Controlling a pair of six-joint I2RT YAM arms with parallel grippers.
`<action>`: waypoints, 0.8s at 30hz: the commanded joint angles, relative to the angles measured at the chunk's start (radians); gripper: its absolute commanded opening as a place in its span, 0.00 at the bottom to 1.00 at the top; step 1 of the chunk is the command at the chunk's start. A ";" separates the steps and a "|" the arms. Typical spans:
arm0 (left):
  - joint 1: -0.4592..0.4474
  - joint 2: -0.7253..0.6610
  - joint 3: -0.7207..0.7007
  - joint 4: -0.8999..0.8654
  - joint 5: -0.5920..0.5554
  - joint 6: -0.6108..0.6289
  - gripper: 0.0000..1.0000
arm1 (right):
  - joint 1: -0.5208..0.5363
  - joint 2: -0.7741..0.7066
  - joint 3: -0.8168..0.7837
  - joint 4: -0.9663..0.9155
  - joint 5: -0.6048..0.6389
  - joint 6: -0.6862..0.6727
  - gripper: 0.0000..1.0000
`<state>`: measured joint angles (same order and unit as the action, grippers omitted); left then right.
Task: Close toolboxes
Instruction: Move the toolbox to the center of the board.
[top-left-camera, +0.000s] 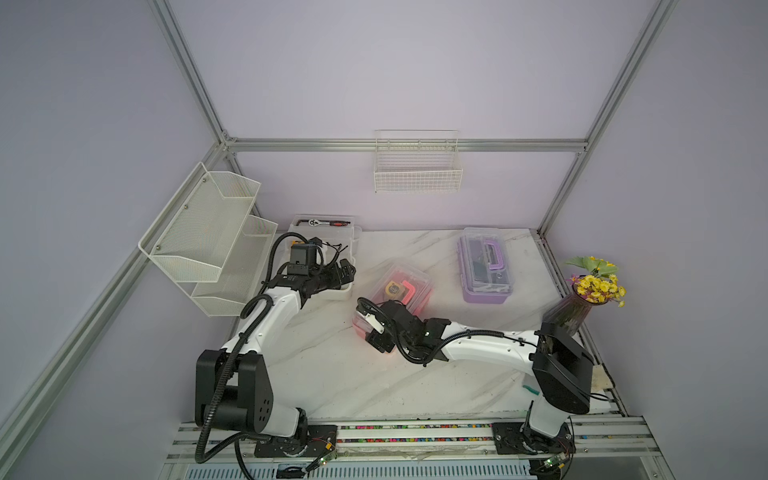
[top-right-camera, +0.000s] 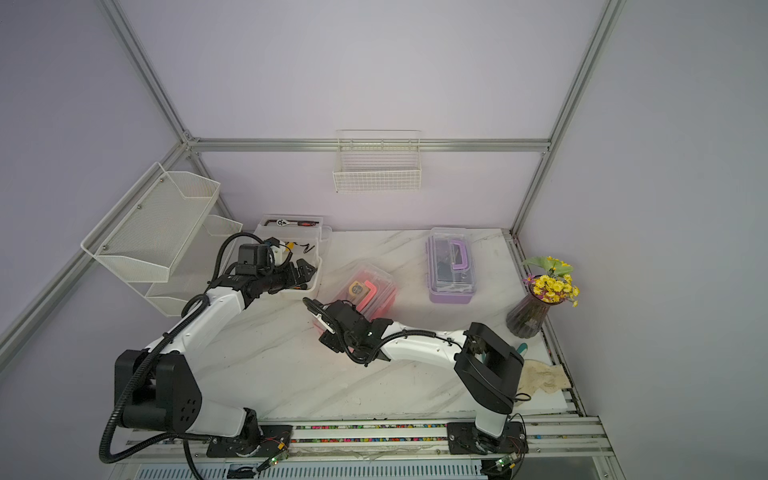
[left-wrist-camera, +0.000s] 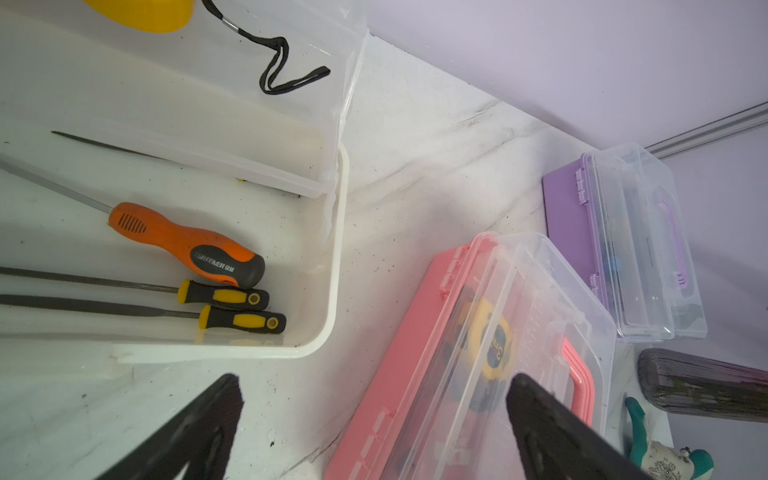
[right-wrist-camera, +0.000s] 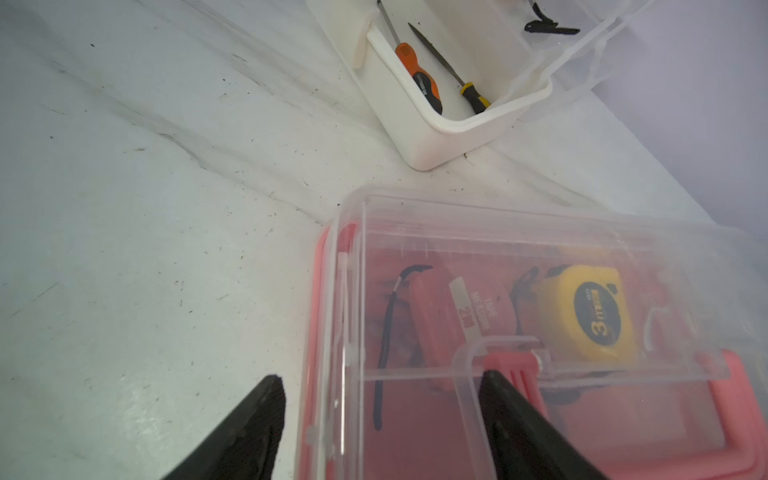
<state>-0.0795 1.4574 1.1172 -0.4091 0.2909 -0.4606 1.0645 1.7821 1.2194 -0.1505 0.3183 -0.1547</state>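
Observation:
Three toolboxes show in both top views. The white toolbox (top-left-camera: 345, 293) at the back left stands open, its clear lid (top-left-camera: 324, 226) tipped back towards the wall. The pink toolbox (top-left-camera: 401, 286) lies in the middle with its clear lid down. The purple toolbox (top-left-camera: 484, 266) at the back right also has its lid down. My left gripper (top-left-camera: 347, 270) hangs open over the white toolbox's near right corner (left-wrist-camera: 338, 249). My right gripper (right-wrist-camera: 381, 378) is open over the pink toolbox's near end (right-wrist-camera: 498, 249), one finger above the table and one above the lid beside the pink handle.
An orange screwdriver (left-wrist-camera: 187, 241) and three files lie in the white toolbox. A vase of yellow flowers (top-left-camera: 590, 291) stands at the table's right edge, with a cloth (top-right-camera: 544, 380) in front of it. Mesh shelves (top-left-camera: 212, 237) hang on the left wall, a wire basket (top-left-camera: 417, 166) on the back wall.

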 joint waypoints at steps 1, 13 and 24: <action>0.007 -0.026 0.001 0.026 0.057 0.007 1.00 | -0.005 0.070 0.011 -0.068 0.190 -0.034 0.75; 0.007 -0.027 -0.011 0.052 0.094 0.007 1.00 | -0.198 -0.004 -0.069 -0.080 0.185 0.081 0.78; 0.007 -0.013 -0.011 0.061 0.132 0.006 1.00 | -0.411 -0.026 -0.040 -0.123 0.283 0.219 0.78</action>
<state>-0.0742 1.4574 1.1164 -0.3817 0.3931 -0.4603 0.7296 1.7668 1.1904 -0.1535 0.5049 -0.0425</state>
